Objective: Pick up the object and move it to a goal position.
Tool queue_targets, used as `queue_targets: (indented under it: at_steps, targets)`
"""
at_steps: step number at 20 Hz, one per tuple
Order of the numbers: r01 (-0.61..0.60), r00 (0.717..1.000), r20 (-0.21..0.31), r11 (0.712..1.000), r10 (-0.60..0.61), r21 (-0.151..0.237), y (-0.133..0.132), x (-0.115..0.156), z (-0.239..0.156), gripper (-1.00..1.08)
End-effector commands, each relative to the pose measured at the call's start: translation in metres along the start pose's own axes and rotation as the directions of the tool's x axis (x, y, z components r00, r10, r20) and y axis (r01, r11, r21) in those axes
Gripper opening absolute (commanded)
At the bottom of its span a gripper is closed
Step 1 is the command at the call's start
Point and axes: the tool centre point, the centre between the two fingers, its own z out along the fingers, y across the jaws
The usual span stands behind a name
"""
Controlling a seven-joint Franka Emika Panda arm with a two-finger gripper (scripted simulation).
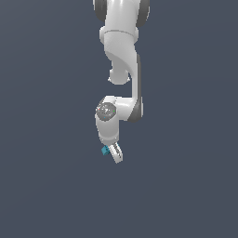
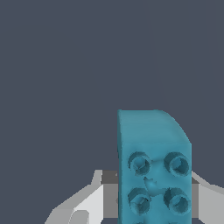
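One hand [image 1: 114,154] is all you have in play, and it sits just below the centre of the exterior view, angled down toward the lower right of that frame. Your wrist view shows it pinching the brick [image 2: 153,168]: the pale fingers [image 2: 94,199] come in low from both sides of that picture, and the teal block fills the gap between them. You can count four round studs on the face turned toward the wrist camera, arranged in two rows of two, with the block's smooth upper part rising above them and one upper corner rounded off.

In the exterior view the brick [image 1: 105,150] shows only as a tiny teal speck at the hand's tip, on the side toward the exterior view's left, much smaller than the white finger beside it.

Above the hand, you see the arm [image 1: 122,56] hanging down from the top edge of the frame, its white links folding through a grey-faced joint. Around everything lies a plain dark slate-grey field, and you cannot tell from either view whether the brick touches any surface.
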Motion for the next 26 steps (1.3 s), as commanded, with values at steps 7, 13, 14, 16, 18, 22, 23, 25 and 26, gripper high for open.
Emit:
queue_targets:
  at_steps: [7, 13, 14, 16, 18, 22, 23, 25, 26]
  targets:
    - [0.000, 1.000, 0.000, 1.000, 0.000, 0.000, -0.002, 0.005, -0.017, -1.00]
    - [-0.001, 1.000, -0.001, 1.000, 0.001, 0.000, -0.007, 0.017, -0.058, -1.00]
    - [-0.001, 1.000, -0.001, 1.000, 0.001, 0.000, -0.009, 0.019, -0.066, -1.00]
    - [-0.001, 1.000, -0.001, 1.000, 0.001, -0.001, -0.011, 0.024, -0.081, -1.00]
    - [-0.001, 1.000, -0.001, 1.000, 0.001, -0.001, -0.013, 0.028, -0.094, -1.00]
    - [-0.001, 1.000, -0.001, 1.000, 0.001, -0.001, -0.016, 0.033, -0.111, -1.00]
    - [-0.001, 1.000, -0.001, 1.000, 0.001, -0.001, -0.017, 0.034, -0.114, -1.00]
    - [-0.001, 1.000, -0.001, 1.000, 0.001, -0.001, -0.018, 0.035, -0.117, -1.00]
    - [-0.001, 1.000, -0.001, 1.000, 0.001, -0.001, -0.018, 0.036, -0.118, -1.00]
